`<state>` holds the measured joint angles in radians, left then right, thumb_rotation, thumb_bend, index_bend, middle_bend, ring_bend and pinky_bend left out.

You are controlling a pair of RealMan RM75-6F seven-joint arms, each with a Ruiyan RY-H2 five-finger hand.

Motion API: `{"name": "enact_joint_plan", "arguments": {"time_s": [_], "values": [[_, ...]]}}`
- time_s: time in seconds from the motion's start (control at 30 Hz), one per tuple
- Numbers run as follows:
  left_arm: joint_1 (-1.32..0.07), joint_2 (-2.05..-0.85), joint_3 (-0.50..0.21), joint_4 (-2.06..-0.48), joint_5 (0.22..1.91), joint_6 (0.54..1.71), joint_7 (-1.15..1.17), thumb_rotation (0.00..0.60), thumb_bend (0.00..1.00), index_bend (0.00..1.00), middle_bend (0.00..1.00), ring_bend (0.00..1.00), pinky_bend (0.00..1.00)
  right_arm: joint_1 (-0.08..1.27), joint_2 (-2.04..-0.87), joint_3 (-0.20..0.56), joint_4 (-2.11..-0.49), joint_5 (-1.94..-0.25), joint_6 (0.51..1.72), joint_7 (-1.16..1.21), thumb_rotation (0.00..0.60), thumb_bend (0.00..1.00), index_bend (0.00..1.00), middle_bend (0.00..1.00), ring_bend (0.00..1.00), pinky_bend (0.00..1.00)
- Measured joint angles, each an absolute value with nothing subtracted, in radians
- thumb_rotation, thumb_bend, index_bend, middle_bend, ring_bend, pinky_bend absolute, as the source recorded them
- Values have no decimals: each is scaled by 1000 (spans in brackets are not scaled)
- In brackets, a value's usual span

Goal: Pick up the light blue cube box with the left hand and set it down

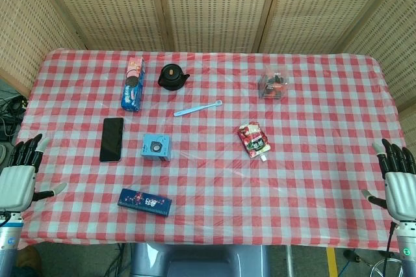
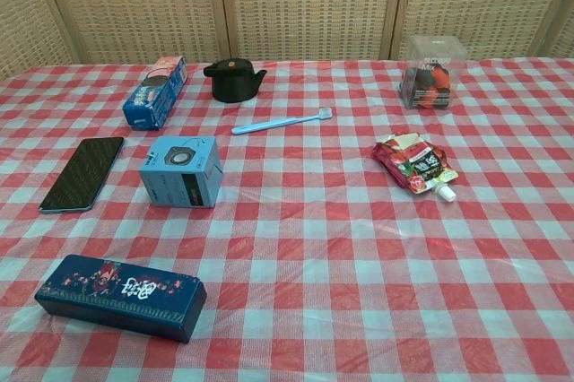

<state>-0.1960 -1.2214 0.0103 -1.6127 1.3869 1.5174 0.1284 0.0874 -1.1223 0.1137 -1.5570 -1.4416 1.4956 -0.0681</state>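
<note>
A checked cloth (image 2: 341,256) under a shiny clear film covers the counter. The blue box (image 2: 181,171) looks like matt card, the phone (image 2: 82,173) glossy glass, the red pouch (image 2: 414,163) crinkled foil, the kettle (image 2: 231,79) dull black, the screens (image 1: 214,4) woven cane

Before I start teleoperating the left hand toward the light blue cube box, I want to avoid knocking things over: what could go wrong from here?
The black phone lies between the left hand and the light blue cube box, so a low sweep could shove it. The dark blue long box sits just in front, in the arm's likely path. The toothbrush behind the cube could be flicked if the hand overshoots.
</note>
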Motion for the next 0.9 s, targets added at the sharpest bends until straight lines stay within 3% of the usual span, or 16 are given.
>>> {"name": "enact_joint_plan", "arguments": {"time_s": [0.4, 0.63, 0.9], "values": [[-259, -1230, -15, -1644, 1428, 1436, 234, 600, 0, 0, 0, 0, 0, 88, -1121, 114, -1559, -1440, 1490, -65, 600, 0, 0, 0, 0, 0], [-426, -1258, -86, -1698, 1377, 1217, 454, 600, 0, 0, 0, 0, 1, 90, -1121, 121, -1559, -1427, 1487, -66, 600, 0, 0, 0, 0, 0], [-676, -1395, -174, -1675, 1088, 983, 798, 600, 0, 0, 0, 0, 36, 92, -1129, 124, -1540, -1399, 1469, -68, 600, 0, 0, 0, 0, 0]]}}
